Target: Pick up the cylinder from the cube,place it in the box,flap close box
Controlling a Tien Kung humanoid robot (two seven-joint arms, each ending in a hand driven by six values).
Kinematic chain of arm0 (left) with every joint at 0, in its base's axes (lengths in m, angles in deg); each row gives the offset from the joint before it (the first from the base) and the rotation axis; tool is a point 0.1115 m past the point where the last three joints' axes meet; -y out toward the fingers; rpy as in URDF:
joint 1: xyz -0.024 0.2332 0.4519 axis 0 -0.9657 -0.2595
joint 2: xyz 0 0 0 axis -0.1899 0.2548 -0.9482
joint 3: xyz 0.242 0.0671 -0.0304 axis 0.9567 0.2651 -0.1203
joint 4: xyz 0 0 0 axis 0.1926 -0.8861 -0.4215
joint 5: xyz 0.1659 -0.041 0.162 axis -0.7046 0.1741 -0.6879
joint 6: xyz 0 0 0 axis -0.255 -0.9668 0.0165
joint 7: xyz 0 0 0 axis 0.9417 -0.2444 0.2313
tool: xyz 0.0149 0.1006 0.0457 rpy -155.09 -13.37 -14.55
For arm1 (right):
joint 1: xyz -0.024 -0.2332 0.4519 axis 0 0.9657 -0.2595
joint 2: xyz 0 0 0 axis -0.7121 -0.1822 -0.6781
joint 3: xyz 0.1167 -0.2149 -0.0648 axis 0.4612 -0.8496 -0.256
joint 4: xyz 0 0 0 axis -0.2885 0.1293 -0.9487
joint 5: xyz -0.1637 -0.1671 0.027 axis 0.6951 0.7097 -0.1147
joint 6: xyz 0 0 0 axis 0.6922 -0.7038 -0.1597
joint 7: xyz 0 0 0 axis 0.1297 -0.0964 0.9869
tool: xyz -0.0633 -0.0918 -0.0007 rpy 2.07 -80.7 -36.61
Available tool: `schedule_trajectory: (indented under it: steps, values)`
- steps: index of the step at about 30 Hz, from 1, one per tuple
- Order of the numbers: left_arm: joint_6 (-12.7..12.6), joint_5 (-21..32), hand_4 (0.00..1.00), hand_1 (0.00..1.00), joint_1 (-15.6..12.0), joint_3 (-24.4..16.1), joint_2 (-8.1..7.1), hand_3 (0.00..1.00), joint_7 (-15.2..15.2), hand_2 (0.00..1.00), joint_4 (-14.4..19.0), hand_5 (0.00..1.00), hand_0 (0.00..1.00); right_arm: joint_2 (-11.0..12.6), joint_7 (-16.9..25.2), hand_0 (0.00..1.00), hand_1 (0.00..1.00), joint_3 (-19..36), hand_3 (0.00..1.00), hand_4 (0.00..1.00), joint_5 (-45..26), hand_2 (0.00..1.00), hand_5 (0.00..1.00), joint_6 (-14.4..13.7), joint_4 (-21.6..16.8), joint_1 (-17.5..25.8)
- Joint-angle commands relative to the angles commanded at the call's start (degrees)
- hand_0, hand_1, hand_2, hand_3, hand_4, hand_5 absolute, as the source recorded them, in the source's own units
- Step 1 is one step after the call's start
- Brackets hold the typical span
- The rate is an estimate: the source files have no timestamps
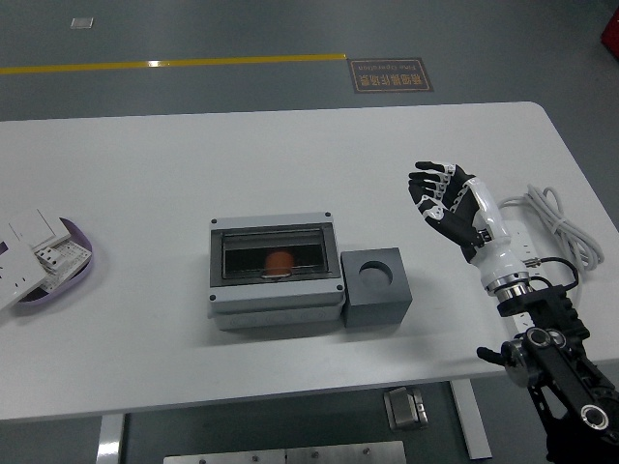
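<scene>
Head view: the right hand (447, 200) hangs above the table (290, 155) at right of center, fingers (426, 184) spread loose, holding nothing. The orange cylinder (279, 261) sits inside the grey box (277, 271), center frame, clear flap down. The cube (376, 287) touches the box's right side, its socket empty.
</scene>
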State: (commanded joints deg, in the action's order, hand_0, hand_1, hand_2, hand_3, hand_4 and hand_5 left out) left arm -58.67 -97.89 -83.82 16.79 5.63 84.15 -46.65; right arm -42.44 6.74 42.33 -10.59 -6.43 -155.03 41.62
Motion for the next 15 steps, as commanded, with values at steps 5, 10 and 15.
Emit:
schedule_trajectory:
  steps: [5,10,15]
  values:
    - [0.2,-0.5,0.698,0.629,0.0,-0.4,0.15,0.635,0.0,0.593,0.0,0.218,0.623,0.2,-0.7,0.661,0.633,-0.1,0.558,0.721,-0.4,0.599,0.113,0.4,0.1,0.0]
    - [0.2,-0.6,0.698,0.629,-0.1,-0.6,0.36,0.635,0.0,0.593,0.0,0.218,0.623,0.5,-1.7,0.661,0.633,-0.5,0.558,0.721,-0.3,0.599,0.113,0.6,0.4,0.0]
    - [0.3,-0.8,0.699,0.63,0.1,-0.5,0.3,0.635,0.1,0.594,0.0,0.219,0.623,0.6,-2.0,0.708,0.661,-1.0,0.646,0.754,-0.3,0.65,0.211,1.0,0.7,0.1]
